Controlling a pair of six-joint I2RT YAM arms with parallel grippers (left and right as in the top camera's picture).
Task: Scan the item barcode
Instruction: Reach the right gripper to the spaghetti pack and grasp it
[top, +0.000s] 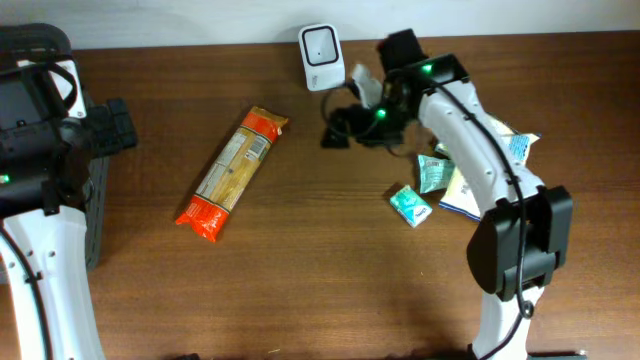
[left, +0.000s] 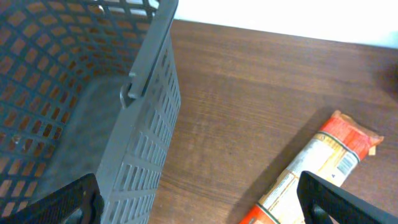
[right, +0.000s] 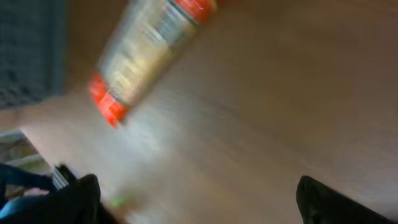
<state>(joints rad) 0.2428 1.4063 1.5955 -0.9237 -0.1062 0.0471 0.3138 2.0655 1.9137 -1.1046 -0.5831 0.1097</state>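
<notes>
A long pasta packet (top: 235, 172) with orange-red ends lies slanted on the wooden table, left of centre. The left wrist view shows its printed label with a barcode (left: 344, 164); in the blurred right wrist view the pasta packet (right: 149, 56) is fairly close. A white scanner (top: 320, 43) stands at the table's back edge. My right gripper (top: 338, 124) hovers just in front of the scanner, open and empty (right: 199, 199). At the far left my left gripper (top: 118, 128) stands open, with nothing in it, over the basket's rim (left: 199, 205).
A grey slotted basket (left: 143, 93) sits at the left table edge (top: 95, 200). Small teal packets (top: 410, 205) and other flat packages (top: 515, 148) lie at the right, beside my right arm.
</notes>
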